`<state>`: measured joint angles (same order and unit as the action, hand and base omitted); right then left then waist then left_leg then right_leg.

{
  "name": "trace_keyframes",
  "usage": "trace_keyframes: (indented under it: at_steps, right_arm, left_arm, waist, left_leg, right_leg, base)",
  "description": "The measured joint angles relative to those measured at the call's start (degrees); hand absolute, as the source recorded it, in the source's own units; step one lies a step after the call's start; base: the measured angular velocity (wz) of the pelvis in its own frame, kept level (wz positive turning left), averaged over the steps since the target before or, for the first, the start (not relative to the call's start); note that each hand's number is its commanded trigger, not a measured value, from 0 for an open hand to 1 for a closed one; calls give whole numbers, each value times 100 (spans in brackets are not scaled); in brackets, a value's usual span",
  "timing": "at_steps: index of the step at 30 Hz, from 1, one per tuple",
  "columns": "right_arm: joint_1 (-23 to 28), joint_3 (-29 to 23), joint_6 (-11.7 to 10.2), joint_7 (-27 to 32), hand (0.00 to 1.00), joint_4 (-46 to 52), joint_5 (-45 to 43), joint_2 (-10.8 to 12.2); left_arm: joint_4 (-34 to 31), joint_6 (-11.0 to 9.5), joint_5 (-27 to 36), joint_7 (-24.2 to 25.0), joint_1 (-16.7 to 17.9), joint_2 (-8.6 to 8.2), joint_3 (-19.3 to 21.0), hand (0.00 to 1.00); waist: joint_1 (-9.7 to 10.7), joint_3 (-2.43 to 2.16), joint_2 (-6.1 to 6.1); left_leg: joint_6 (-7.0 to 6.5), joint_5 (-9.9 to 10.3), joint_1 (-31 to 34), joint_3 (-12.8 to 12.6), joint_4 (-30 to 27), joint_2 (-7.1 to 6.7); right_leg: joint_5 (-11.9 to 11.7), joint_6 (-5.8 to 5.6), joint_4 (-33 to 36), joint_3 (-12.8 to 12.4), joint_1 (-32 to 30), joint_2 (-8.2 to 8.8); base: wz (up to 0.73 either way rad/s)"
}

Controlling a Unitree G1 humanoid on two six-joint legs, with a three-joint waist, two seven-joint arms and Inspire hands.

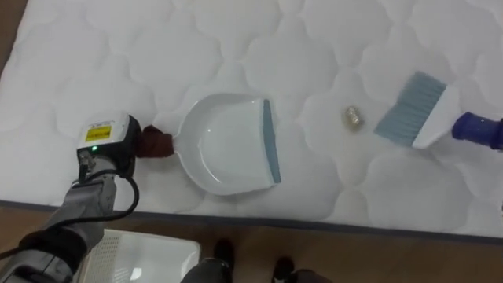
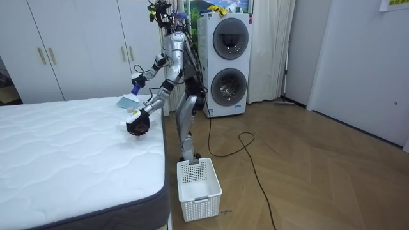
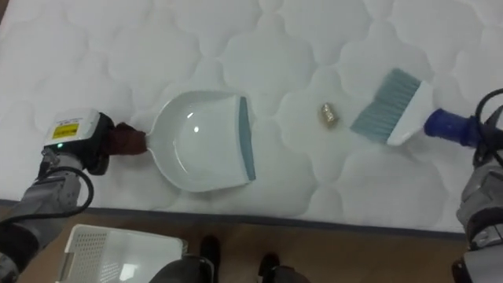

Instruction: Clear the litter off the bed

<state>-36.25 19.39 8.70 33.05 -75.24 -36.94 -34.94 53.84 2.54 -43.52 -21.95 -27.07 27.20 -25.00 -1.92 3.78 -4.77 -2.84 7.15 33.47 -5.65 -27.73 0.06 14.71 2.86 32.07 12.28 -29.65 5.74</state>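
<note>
Left hand [image 1: 110, 143]: closed round the dark handle [image 1: 156, 144] at the rear of the dustpan [image 1: 224, 145]. The pan sits open side up near the front edge of the mattress [image 1: 94, 47]. Its grey-blue lip is turned away from the hand, evidently so that sweepings can be driven in.

Right hand [image 2: 137, 78]: clasps the blue end of the brush [image 1: 416, 110]. The brush is well beyond the pan's lip, with its bristles pointing back toward the pan.

Between lip and bristles lies one small crumpled scrap [image 1: 353, 118] (the sole debris noted). It is nearer the brush than the pan and touches neither.

Judgement: the sweep is not yet made. The brush must pass behind the scrap and draw it to the lip. Nothing obstructs that line.

A white basket [image 2: 198, 185] stands on the floor below the pan, against the bed's side, presumably for emptying. Stacked washing machines [image 2: 227, 64] stand behind the robot, well away from the pan.
</note>
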Motion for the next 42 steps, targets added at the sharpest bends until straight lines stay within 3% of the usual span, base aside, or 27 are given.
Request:
trace_keyframes:
  at_steps: [6, 14, 19, 32, 42]
  right_arm:
    - [-365, 632, 87, -118, 100, 386, -1016, -143]
    - [-359, 752, 225, -148, 100, 1007, -2232, -212]
    - [-361, 1087, 356, -300, 100, 1627, -2658, -227]
    - [-305, 1532, 330, -844, 100, 2561, -2961, -229]
    - [-173, 1759, 8, -1462, 100, 2897, -2956, -229]
  left_arm:
    - [1, 0, 6, -1, -53, 84, -51, 100]
    - [2, 0, -118, -39, -109, 116, 14, 100]
    - [-120, -11, -112, -28, -110, 153, 5, 100]
    - [-190, -186, -118, 19, -109, 162, -69, 100]
    - [-192, -369, -122, 198, -109, 171, -66, 100]
  waist:
    - [-35, 50, -96]
    - [-172, 127, -235]
    - [-210, 112, -279]
    - [-302, 110, -290]
    - [-474, 109, -289]
  left_leg:
    - [0, 1, -13, -31, 4, 53]
    - [17, 7, -9, -90, 5, 125]
    - [46, 17, 1, -3, 5, 157]
    - [43, 37, -6, 117, 19, 162]
    - [57, 52, -11, 122, 3, 219]
  right_leg:
    - [-50, 7, -30, -61, -4, -55]
    - [-78, 48, -43, 7, -25, -72]
    - [-102, 79, -185, 195, 75, -87]
    - [-164, 51, -436, 342, 250, -137]
    - [-218, 73, -521, 356, 297, -198]
  base:
    - [-6]
    - [-5]
    - [5]
    - [5]
    - [-1]
